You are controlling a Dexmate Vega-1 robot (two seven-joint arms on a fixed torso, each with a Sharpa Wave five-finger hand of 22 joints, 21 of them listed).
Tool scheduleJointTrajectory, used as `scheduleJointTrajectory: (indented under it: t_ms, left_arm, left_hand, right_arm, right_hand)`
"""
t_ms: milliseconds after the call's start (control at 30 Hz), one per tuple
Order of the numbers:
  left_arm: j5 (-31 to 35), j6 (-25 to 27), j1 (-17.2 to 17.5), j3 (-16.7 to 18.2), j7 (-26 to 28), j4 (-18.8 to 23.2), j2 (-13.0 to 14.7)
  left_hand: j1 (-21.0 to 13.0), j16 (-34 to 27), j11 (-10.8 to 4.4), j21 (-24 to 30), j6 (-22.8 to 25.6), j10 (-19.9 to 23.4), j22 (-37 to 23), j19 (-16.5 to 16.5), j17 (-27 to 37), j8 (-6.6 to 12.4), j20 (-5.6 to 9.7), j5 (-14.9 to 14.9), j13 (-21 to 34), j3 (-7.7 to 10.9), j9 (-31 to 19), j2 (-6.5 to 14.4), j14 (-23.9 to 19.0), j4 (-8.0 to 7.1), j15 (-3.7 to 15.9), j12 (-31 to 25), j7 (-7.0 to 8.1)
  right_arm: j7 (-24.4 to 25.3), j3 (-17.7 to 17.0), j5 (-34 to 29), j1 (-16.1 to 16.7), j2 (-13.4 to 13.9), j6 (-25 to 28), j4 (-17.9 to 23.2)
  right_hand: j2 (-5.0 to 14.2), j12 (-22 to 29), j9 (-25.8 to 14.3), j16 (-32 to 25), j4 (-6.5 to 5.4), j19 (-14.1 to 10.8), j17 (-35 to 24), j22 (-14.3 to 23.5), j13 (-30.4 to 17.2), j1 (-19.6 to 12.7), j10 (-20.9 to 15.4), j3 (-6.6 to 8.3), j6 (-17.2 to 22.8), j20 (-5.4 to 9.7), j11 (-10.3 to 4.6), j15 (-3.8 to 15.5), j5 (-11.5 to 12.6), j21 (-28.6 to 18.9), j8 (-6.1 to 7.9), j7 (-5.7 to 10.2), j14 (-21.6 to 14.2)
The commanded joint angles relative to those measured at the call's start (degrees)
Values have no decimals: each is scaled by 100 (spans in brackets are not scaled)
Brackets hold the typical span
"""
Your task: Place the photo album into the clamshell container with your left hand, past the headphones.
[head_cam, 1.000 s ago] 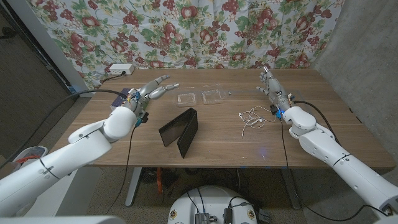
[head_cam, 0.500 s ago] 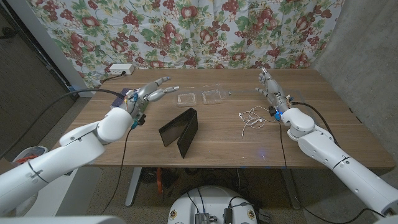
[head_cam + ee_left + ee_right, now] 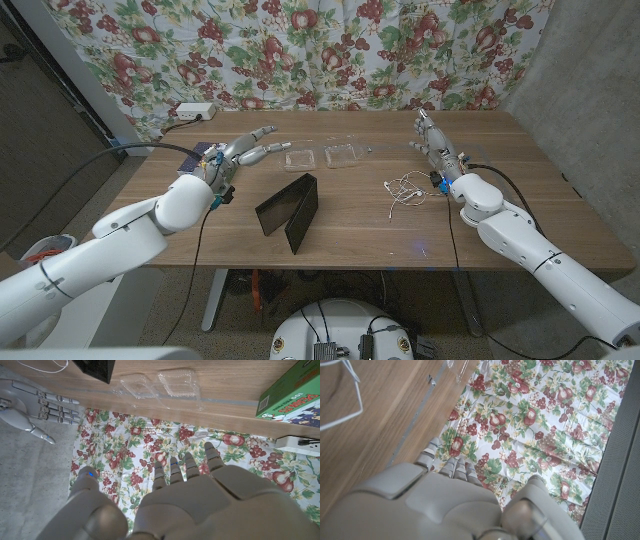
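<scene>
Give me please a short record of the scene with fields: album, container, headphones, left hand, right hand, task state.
album: photo album, black, stands half open on the table, near the middle
container: clamshell container, clear, open, behind the album
headphones: white wired headphones, to the album's right, loose on the wood
left hand: left hand holds nothing, fingers apart, left of the container
right hand: right hand holds nothing, fingers extended, beyond the headphones
task state: album not yet gripped

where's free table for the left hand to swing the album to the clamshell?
Bare wood between the left hand and album, and in front of the album to the near edge. Clear strip between album and clamshell. Crowded to the right: earphones by the right hand.
</scene>
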State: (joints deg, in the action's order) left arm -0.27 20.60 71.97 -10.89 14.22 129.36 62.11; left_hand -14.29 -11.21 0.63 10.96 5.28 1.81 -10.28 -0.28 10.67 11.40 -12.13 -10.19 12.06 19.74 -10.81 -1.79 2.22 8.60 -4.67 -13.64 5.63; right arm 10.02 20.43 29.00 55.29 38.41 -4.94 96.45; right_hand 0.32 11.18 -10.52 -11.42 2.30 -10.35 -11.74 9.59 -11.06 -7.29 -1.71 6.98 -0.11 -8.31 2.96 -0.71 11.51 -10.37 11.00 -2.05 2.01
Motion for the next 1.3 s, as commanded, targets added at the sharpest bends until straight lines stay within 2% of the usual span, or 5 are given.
scheduleJointTrajectory:
  t_ms: [33, 300, 1133, 1233, 1300]
  left_arm:
    - [296, 417, -21, -125, 47, 272, -24]
    - [491, 772, -106, -312, 90, 482, -101]
    - [778, 1509, -146, -662, 74, 953, -104]
    - [871, 1629, -198, -776, 85, 995, -104]
    - [890, 1645, -226, -818, 45, 1006, -69]
  left_hand:
    - [-74, -68, 13, 172, 42, 74, -39, 359, 19, 32, 45, -4, 23, -51, -10, -131, -160, 12, -99, -48, -28]
    - [-137, -79, 15, 242, 111, 139, -49, 582, 19, 49, 20, -10, 28, -59, -12, -187, -261, 30, -289, -70, -73]
    - [-169, -53, -6, 218, 161, 165, -59, 583, 21, 53, -5, -16, 34, -90, -13, -271, -264, 30, -300, -75, -85]
    - [-228, -73, 0, 211, 210, 214, -49, 618, 14, 63, 40, -25, 37, -79, -14, -274, -370, 34, -516, -90, -94]
    - [-240, -80, 2, 210, 215, 231, -47, 628, 12, 63, 34, -26, 37, -77, -14, -275, -401, 34, -533, -95, -96]
  right_arm:
    - [-31, 31, -13, -76, -25, 28, -39]
    - [-79, 29, -4, -112, -10, 27, -73]
    - [-292, 39, 75, -231, -4, -51, -293]
    - [-312, 42, 89, -248, -11, -56, -321]
    - [-330, 44, 94, -260, -9, -59, -340]
  right_hand:
    - [12, 12, -25, -19, 39, 23, -7, 21, -17, -7, 25, 2, -36, -25, -2, 12, 10, -32, 4, -36, 33]
    - [14, 14, -25, -21, 41, 27, -7, 21, -17, -6, 23, 0, -38, -26, -2, 10, 10, -32, 5, -40, 32]
    - [21, 16, -26, -27, 48, 29, -7, 21, -17, -3, 27, -4, -42, -29, -5, 6, 9, -37, 9, -30, 35]
    - [21, 16, -26, -27, 49, 29, -7, 21, -17, -3, 28, -4, -42, -30, -5, 5, 9, -37, 9, -26, 35]
    - [22, 17, -25, -27, 50, 29, -7, 21, -17, -3, 27, -4, -42, -31, -5, 8, 9, -38, 10, -21, 36]
